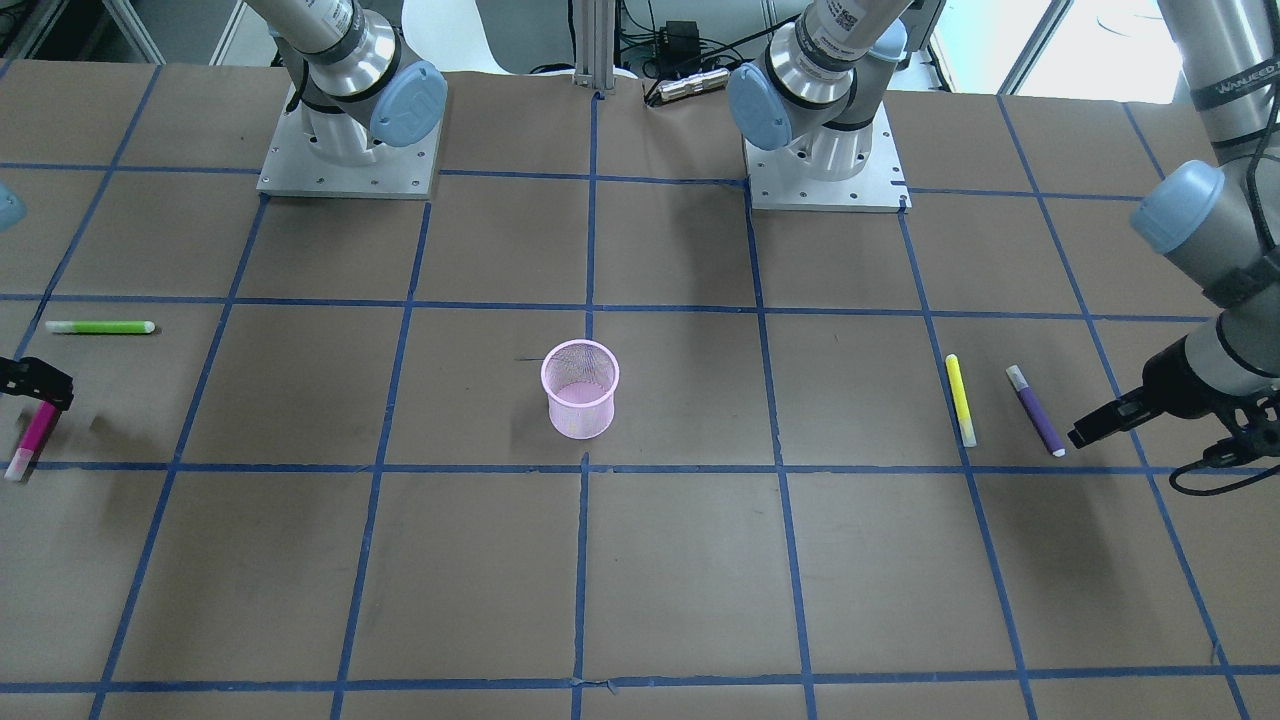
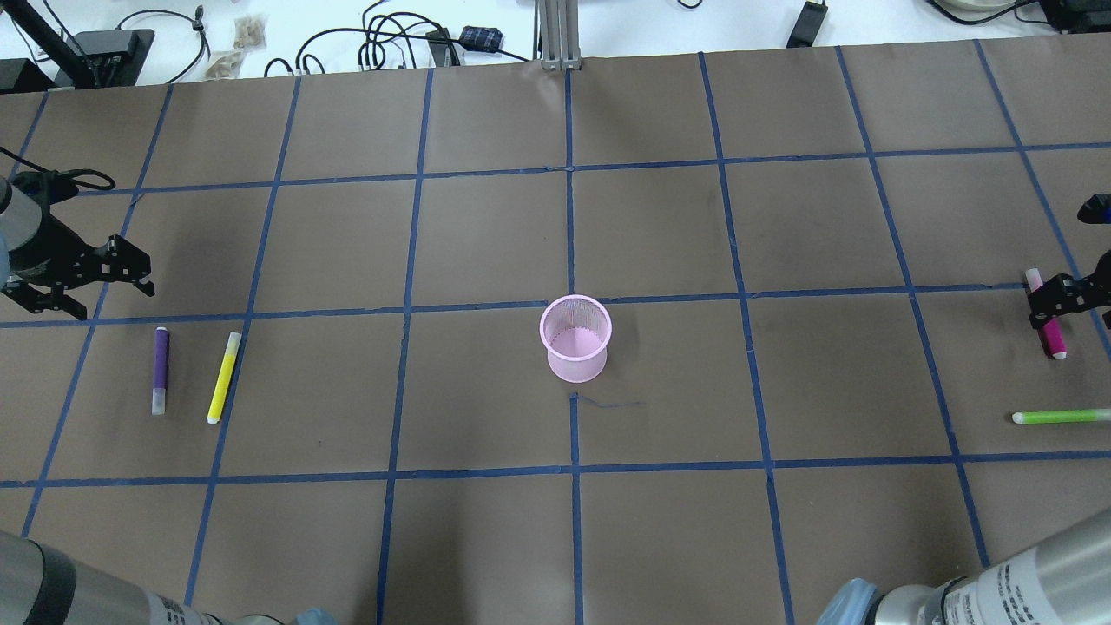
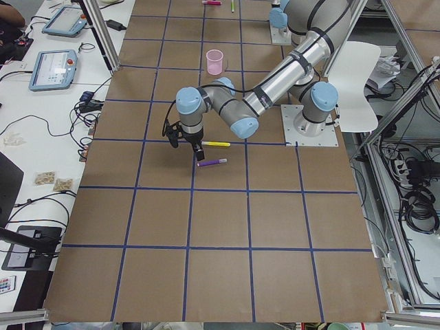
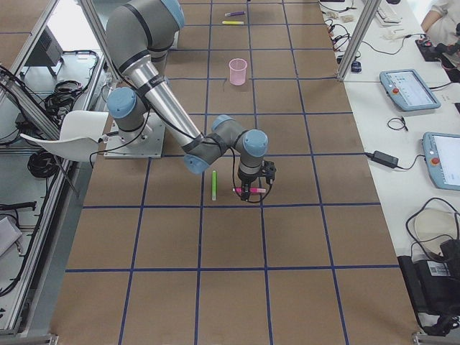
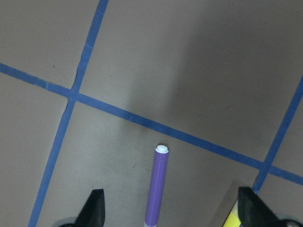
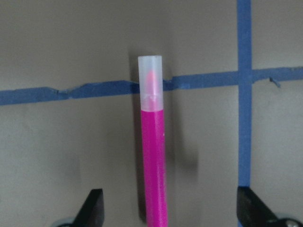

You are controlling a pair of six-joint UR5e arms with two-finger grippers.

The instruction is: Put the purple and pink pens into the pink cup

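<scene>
The pink mesh cup [image 2: 575, 338] stands upright at the table's middle, also in the front view [image 1: 580, 388]. The purple pen [image 2: 161, 369] lies flat at the far left. My left gripper [image 2: 130, 269] is open and empty, raised just beyond the pen's far end. In the left wrist view the pen [image 5: 156, 189] runs up between the spread fingers [image 5: 94, 208]. The pink pen [image 2: 1048, 330] lies flat at the far right. My right gripper [image 2: 1055, 299] is open and straddles it. In the right wrist view the pen [image 6: 154, 165] lies between the fingers [image 6: 92, 208], untouched.
A yellow pen [image 2: 224, 378] lies just right of the purple one, nearly parallel to it. A green pen [image 2: 1059, 417] lies crosswise near the pink pen, on the robot's side of it. Blue tape lines grid the brown table. Cables lie along the far edge.
</scene>
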